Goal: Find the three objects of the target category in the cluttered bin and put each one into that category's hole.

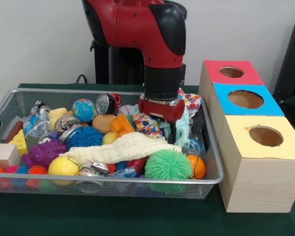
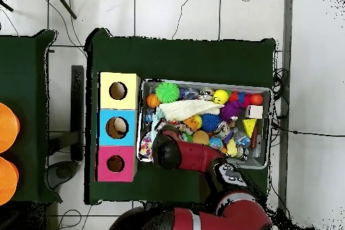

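The wire mesh bin is full of mixed clutter and also shows in the overhead view. My gripper reaches down into the bin's right half, among a teal cloth and a patterned cloth. The clutter hides its tips. In the overhead view the red wrist covers it. A plain tan-orange rounded toy lies left of the gripper, partly buried. No tiger-striped toy shows. The red-topped box with its round hole stands farthest back of the three boxes, right of the bin; its hole also shows in the overhead view.
A blue-topped box and a yellow-topped box stand in front of the red one. In the bin lie a green puff ball, an orange basketball-patterned ball, a white knitted cloth, a blue puff ball, crushed cans and a yellow ball.
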Robot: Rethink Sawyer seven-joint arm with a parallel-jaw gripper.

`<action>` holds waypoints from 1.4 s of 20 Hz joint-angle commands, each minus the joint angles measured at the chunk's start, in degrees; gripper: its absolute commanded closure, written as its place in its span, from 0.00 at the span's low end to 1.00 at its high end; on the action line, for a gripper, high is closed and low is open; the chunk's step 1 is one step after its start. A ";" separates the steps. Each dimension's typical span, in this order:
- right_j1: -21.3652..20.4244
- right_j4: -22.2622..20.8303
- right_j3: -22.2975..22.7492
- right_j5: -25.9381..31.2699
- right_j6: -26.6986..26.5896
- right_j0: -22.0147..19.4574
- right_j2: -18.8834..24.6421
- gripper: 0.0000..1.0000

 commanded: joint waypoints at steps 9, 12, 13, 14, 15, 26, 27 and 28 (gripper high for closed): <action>12.91 0.02 -7.86 -6.24 6.26 -1.94 4.38 1.00; 11.82 -0.41 -7.20 -3.50 5.26 -2.67 5.28 1.00; 10.78 -0.23 -6.26 -2.91 5.48 -2.82 5.28 1.00; 9.21 -0.11 -5.01 -1.92 5.54 -2.90 5.18 1.00; 7.01 0.02 -3.44 -0.56 5.51 -2.88 4.84 1.00; -24.16 -0.10 7.74 23.53 -1.00 -3.73 2.23 1.00; -25.34 0.01 6.82 26.52 -2.13 -3.69 1.97 1.00; -26.36 -0.25 6.04 28.90 -3.21 -4.05 2.15 1.00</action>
